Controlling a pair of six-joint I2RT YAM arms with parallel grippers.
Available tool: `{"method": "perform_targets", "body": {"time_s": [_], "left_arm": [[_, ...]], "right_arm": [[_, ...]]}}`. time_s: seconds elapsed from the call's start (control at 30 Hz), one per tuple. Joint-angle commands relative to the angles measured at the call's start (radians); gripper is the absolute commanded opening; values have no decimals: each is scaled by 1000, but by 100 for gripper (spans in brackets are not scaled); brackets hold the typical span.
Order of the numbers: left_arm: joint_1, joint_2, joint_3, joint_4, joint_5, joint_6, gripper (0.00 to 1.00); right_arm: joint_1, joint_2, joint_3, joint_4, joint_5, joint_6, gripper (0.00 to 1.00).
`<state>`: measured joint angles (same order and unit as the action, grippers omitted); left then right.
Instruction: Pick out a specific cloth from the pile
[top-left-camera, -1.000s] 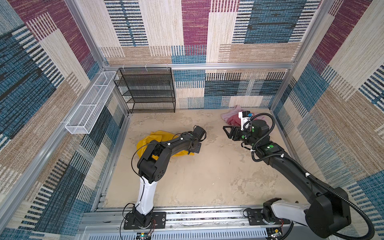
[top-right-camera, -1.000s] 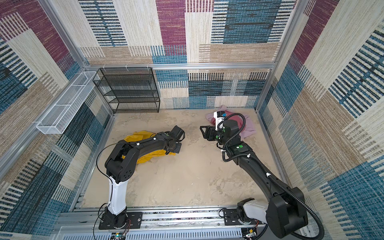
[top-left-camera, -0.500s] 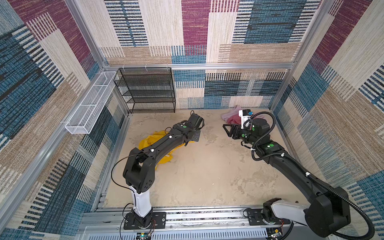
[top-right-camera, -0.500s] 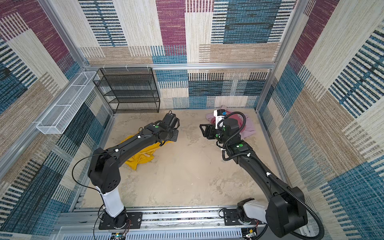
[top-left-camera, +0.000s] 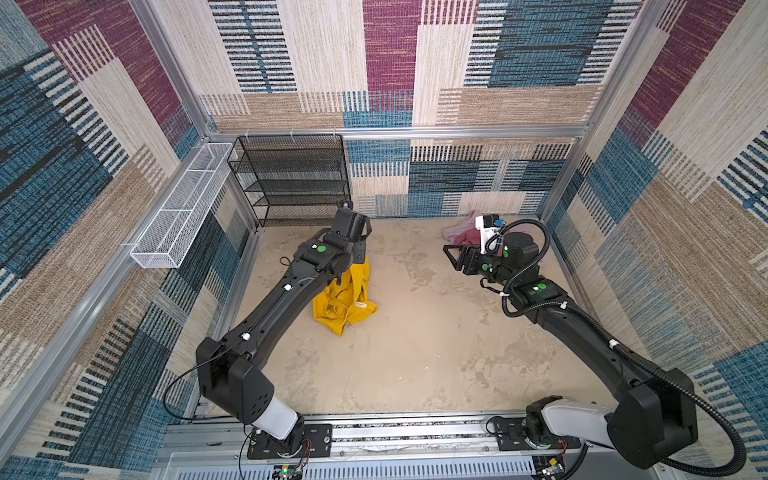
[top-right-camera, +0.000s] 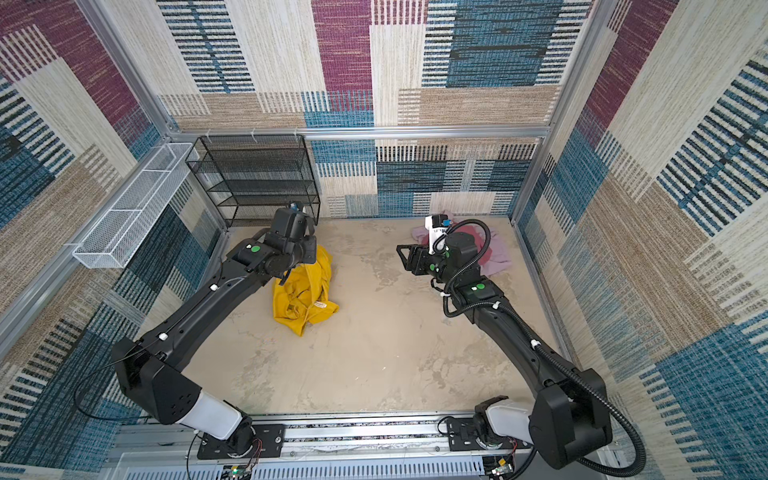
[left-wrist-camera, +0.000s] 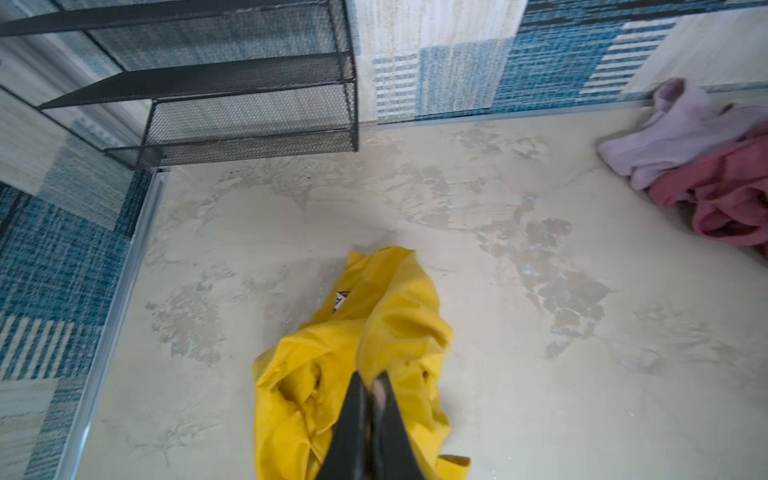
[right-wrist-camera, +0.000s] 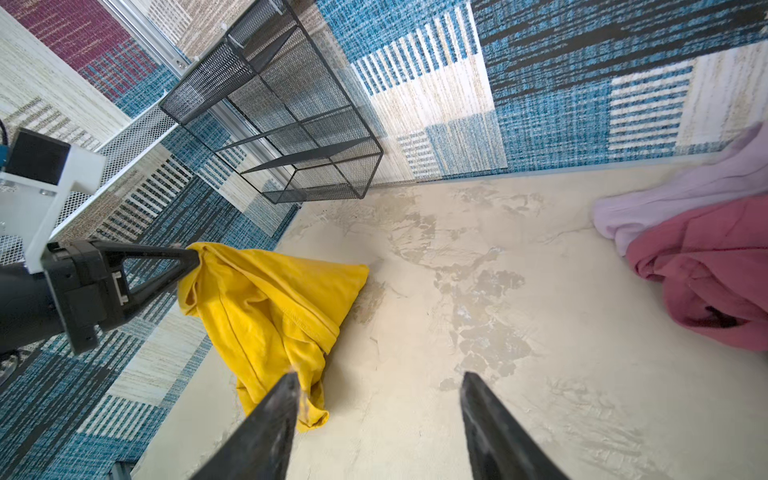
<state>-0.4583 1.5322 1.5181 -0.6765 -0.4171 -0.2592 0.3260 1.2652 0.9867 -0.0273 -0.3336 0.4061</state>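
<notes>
A yellow cloth (top-left-camera: 345, 299) hangs from my left gripper (left-wrist-camera: 370, 380), which is shut on its upper edge; the lower folds rest crumpled on the beige floor. In the right wrist view the left gripper (right-wrist-camera: 193, 253) pinches the yellow cloth (right-wrist-camera: 266, 299) at its top corner. The pile (top-left-camera: 467, 237) lies in the back right corner: a pink cloth (right-wrist-camera: 706, 266) and a lavender cloth (right-wrist-camera: 665, 195). My right gripper (right-wrist-camera: 380, 376) is open and empty, hovering in front of the pile (top-right-camera: 496, 253) and facing the yellow cloth (top-right-camera: 303, 291).
A black mesh rack (top-left-camera: 295, 178) stands against the back wall at the left. A white wire basket (top-left-camera: 178, 212) is mounted on the left wall. Patterned walls close in the floor on three sides.
My left arm has swung up and toward the back wall, drawing the yellow cloth up off the floor into a hanging bunch. The right arm has not moved.
</notes>
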Motion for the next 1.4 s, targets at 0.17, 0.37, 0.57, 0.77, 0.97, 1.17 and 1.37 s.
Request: {"method": "perform_targets", "body": {"time_s": [0.17,0.37,0.57,0.77,0.97,1.17,1.37], "left_arm": [[182,-104,-224,57,60,-60,0],[254,-96,-345,95,77,-120,0],[316,-66,-439,157,88,-163,0],[340,16,-486,193,89,-179,0],[341,46,-485,186,104,-179,0],[339,-92,-526,151,128,-202,28],[323,-258,-536,19,177,-211,31]], "right_arm": [[-1,29,24,40,-40,18,65],[-1,52,38,41,-54,24,64],[0,75,49,44,-83,27,64],[2,89,55,46,-102,32,64],[4,83,61,37,-103,27,64],[6,76,67,31,-102,25,65],[8,92,85,33,-131,25,65]]}}
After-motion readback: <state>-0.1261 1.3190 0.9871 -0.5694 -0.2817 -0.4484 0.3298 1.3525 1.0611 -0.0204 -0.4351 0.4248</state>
